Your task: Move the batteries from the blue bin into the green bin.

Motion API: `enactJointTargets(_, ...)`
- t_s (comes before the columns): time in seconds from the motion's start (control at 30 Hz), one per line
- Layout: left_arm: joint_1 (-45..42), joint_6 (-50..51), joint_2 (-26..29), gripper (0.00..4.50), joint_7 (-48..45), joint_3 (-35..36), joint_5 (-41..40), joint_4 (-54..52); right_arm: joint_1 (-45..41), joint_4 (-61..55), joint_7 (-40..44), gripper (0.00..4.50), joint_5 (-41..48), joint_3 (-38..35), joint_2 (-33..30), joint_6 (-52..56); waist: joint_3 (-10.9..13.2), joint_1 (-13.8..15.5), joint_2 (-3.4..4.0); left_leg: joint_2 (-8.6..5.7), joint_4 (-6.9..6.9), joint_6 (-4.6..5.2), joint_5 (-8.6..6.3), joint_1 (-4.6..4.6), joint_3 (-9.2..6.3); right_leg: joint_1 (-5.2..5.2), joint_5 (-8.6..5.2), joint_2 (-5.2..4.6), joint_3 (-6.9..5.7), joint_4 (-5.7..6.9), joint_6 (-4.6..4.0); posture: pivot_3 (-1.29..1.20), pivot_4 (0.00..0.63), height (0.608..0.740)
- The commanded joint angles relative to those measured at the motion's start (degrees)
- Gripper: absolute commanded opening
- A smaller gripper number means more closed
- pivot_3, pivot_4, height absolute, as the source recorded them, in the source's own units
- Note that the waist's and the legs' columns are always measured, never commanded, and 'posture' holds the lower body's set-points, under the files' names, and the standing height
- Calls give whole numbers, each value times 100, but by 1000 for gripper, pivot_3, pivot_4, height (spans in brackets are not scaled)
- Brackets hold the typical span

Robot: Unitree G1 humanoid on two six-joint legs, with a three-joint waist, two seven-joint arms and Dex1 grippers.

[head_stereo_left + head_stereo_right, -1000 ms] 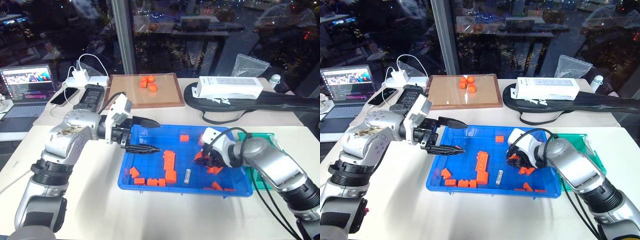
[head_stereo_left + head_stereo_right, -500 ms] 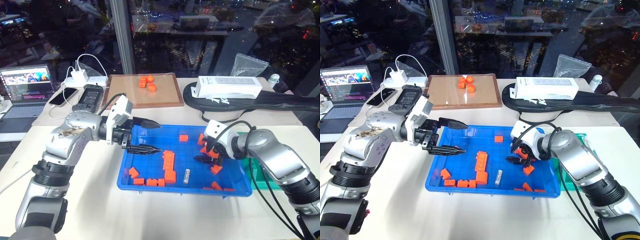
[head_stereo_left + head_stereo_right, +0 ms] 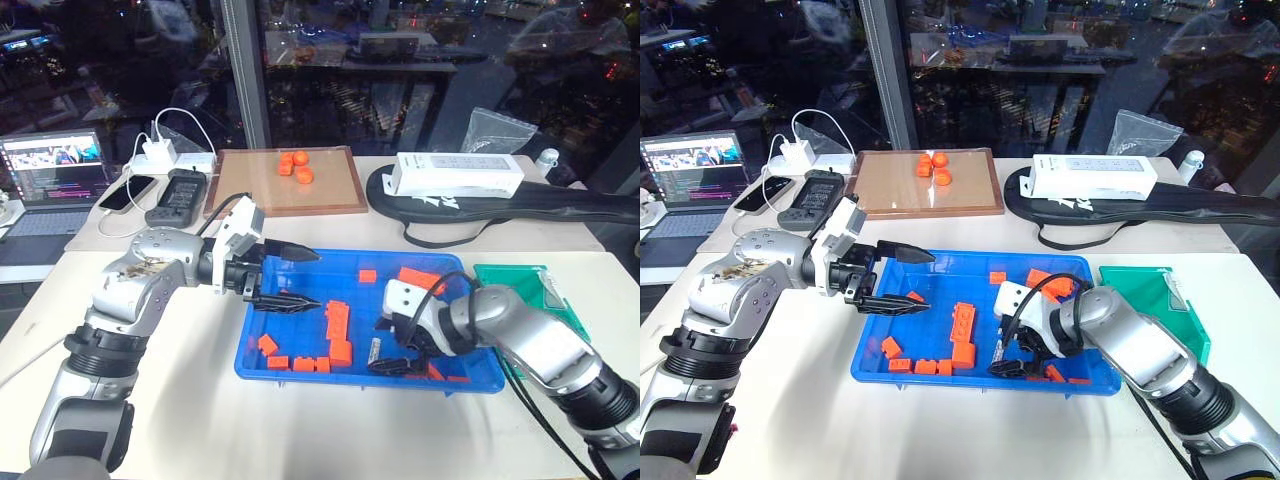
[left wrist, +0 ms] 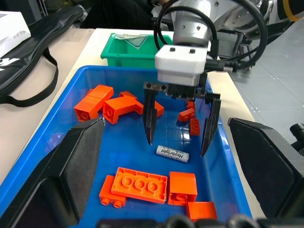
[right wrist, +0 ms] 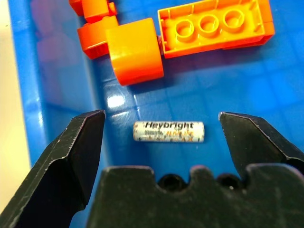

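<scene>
From the head views, the right gripper [image 3: 388, 362] hangs low inside the shallow bright-blue plastic bin [image 3: 300, 375], jaws spread wide with nothing grasped, seemingly to straddle the slim silvery battery [image 3: 374, 350]. The left gripper [image 3: 305, 278] hovers over the blue bin's far side from the small green plastic bin [image 3: 525, 283], jaws apart, empty, probably parked clear.

In the left wrist view, the battery lies between the right gripper's fingertips [image 4: 149, 137], near orange plastic blocks [image 4: 140, 185].

In the right wrist view, the battery is centred between the jaws, untouched. The green bin's floor is partly cut off, so its contents are uncertain.
</scene>
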Motion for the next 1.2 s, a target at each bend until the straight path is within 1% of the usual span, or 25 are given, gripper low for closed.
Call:
enactJointTargets(0.03, -95, -72, 83, 4500, -7, 71, 6, -143, -162, 175, -112, 4435, -304, 297, 50, -62, 0, 3, 0, 0, 0, 0, 0, 0, 0, 0, 0, 0, 0, 0, 0, 0, 150, 740)
enactJointTargets(0.1, -95, -69, 101, 4500, -18, 85, 9, -150, -168, 250, -130, 4435, -409, 401, 37, -41, -3, 1, -3, -1, 0, 0, 0, 0, 0, 0, 0, 0, 0, 0, 0, 0, 150, 740)
enactJointTargets(0.2, -91, -72, 122, 4500, -3, 112, 29, -156, -163, 352, -161, 3737, -527, 450, 26, -42, -5, 3, -5, 0, 0, 0, 0, 1, 0, 0, 0, 0, -1, 1, 0, 0, 150, 740)
enactJointTargets(0.3, -85, -60, 128, 4500, -1, 125, 23, -170, -167, 418, -132, 2713, -596, 433, -5, -106, -6, 4, -6, 0, 0, 0, 0, 2, 0, 2, 0, 0, -1, 0, 0, 0, 150, 740)
enactJointTargets(0.33, -82, -59, 133, 4500, -6, 123, 20, -170, -210, 431, -138, 2496, -574, 316, 12, -115, -6, 4, -6, 0, 0, 0, 0, 2, 0, 2, 0, 0, -1, 0, 0, 0, 150, 740)
enactJointTargets(0.4, -85, -60, 134, 4500, -17, 118, 15, -164, -306, 436, -124, 2495, -512, 73, -11, -128, -7, 4, -7, 0, 0, 0, 0, 2, 1, 2, 0, 0, -1, 0, 0, 0, 150, 740)
enactJointTargets(0.47, -103, -67, 129, 4500, -28, 106, 21, -145, -448, 369, -70, 2495, -521, -109, -204, -78, -6, 7, -7, 0, 1, 0, 0, 1, 1, 2, 0, 0, -1, 1, 0, 0, 150, 740)
enactJointTargets(0.6, -199, -78, 111, 4500, -90, 98, 8, -58, -856, 253, 68, 2495, -166, -950, -540, 322, -5, 2, -5, -1, -1, 0, 0, -2, 4, -6, 1, -2, 0, 1, -1, 0, 150, 740)
enactJointTargets(0.67, -258, -116, 50, 4500, -152, 78, -8, 32, -828, 366, 203, 2495, -104, -1295, -874, 171, -5, 20, -5, 0, -3, 0, 0, -2, 3, -8, 1, -1, 1, 2, -1, 0, 150, 740)
enactJointTargets(0.73, -320, -150, -31, 4500, -198, 52, -8, 147, -729, 512, 314, 2495, -99, -1483, -1142, -7, -6, 55, -6, 0, -7, 0, 0, -1, 3, -2, 0, -1, -7, -3, -3, 0, 150, 740)
enactJointTargets(0.83, -543, -235, -254, 4500, -271, -32, 23, 381, -521, 1284, 486, 2495, -369, -1997, -1905, -614, -5, 91, -6, -2, -6, 0, 0, -4, 16, 0, -1, -4, -9, -7, -4, 0, 150, 740)
enactJointTargets(0.9, -584, -446, -265, 4500, -379, -216, 273, 485, -353, 1799, 602, 2495, -395, -2359, -2334, -908, -4, 124, -6, -8, -1, 0, 0, -11, 29, -3, -1, -8, -9, -8, -3, 0, 150, 740)
enactJointTargets(0.97, -562, -589, -260, 4500, -445, -317, 413, 543, -188, 2054, 705, 2495, -400, -2509, -2607, -1102, -9, 122, 6, -8, -1, 0, 0, -11, 39, -6, -1, -10, -1, -10, -2, 0, 150, 740)
enactJointTargets(1.07, -562, -506, -352, 4500, -416, -244, 295, 575, 309, 2302, 873, 2495, -405, -2747, -2907, -1363, -11, 80, 7, -3, -9, 0, 0, -4, 39, -5, -1, -5, 3, -11, -4, 0, 150, 740)
enactJointTargets(1.13, -554, -522, -365, 4500, -408, -248, 306, 575, 581, 2351, 860, 2495, -381, -2845, -2876, -1390, -12, 28, 8, 3, -10, 1, 0, -1, 34, -3, -3, 4, 2, -8, -8, 0, 150, 740)
enactJointTargets(1.2, -549, -518, -368, 4500, -399, -244, 303, 566, 807, 2332, 840, 2495, -466, -2790, -2847, -1525, -15, -15, 15, 4, -9, 1, 0, 0, 28, -3, -3, 5, 5, -4, -8, 0, 150, 740)
